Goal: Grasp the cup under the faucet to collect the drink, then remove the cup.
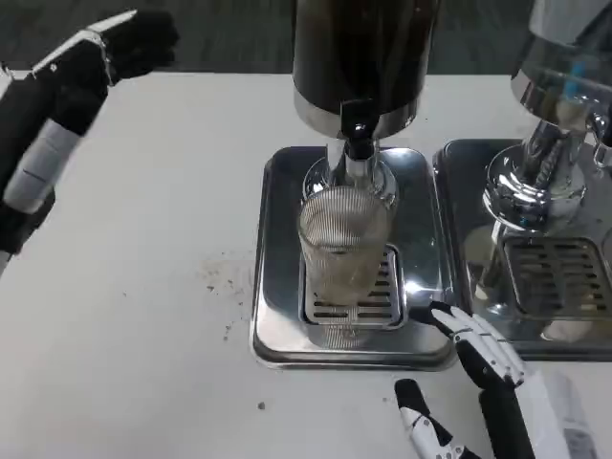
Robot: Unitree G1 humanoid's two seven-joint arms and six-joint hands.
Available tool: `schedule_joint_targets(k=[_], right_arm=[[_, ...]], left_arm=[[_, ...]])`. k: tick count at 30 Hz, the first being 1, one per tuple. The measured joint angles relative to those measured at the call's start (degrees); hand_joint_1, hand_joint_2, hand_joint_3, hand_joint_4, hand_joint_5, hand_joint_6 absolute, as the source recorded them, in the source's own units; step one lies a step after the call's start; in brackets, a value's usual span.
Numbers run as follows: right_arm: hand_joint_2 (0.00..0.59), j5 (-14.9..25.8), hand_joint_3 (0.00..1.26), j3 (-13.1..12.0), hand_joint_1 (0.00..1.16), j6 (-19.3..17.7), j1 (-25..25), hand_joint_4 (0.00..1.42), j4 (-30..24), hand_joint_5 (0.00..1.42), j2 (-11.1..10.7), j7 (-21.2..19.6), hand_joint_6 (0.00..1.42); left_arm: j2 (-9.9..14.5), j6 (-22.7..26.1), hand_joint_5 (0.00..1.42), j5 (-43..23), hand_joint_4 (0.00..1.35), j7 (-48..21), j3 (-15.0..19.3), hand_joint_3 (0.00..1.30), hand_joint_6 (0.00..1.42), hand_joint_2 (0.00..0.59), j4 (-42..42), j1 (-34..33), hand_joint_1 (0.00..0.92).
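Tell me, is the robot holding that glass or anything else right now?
No, nothing is held. The ribbed cup stands alone on the drip tray; the right hand is near but apart, the left hand raised away.

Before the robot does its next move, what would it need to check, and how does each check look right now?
1. Cup under the black faucet: ok, standing upright directly beneath it.
2. Cup on the drip tray: ok, on the grate.
3. Right hand ready to grasp: ok, fingers apart, beside the tray's front right corner, not touching the cup.
4. Left hand out of the way: ok, raised at far left.
5. Drink flowing: cannot tell.
6. Fill level: cannot tell; ribbed glass blurs it.
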Motion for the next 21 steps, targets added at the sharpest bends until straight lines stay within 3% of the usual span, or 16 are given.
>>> schedule_joint_targets(k=[6, 12, 17, 21], right_arm=[[0.406, 0.40, 0.28, -0.07, 0.39, -0.93, -1.60, 0.19, 1.95, 0.16, 0.01, -0.19, 0.27], [0.406, 1.11, 0.28, -0.09, 0.39, -1.15, -2.43, 0.19, 3.14, 0.16, 0.25, -0.54, 0.27], [0.406, 1.06, 0.28, 0.10, 0.39, -1.14, -2.42, 0.19, 3.42, 0.16, 1.21, -1.98, 0.27], [0.406, 0.93, 0.29, 0.64, 0.39, -1.08, -2.04, 0.19, 3.44, 0.16, 2.20, -2.98, 0.27]], left_arm=[[-0.08, 20.17, 0.19, -13.34, 0.17, -18.89, 3.29, 0.18, 0.14, 0.093, -4.65, -5.35, 0.000], [-2.29, 34.40, 0.21, -15.43, 0.20, -27.29, 4.57, 0.20, 0.14, 0.090, -4.14, -10.43, 0.000], [-5.03, 39.69, 0.22, -14.76, 0.20, -30.39, 4.75, 0.20, 0.14, 0.091, -2.37, -14.71, 0.000], [-6.93, 40.49, 0.23, -13.14, 0.20, -31.32, 4.90, 0.20, 0.14, 0.091, 0.08, -17.11, 0.000]])
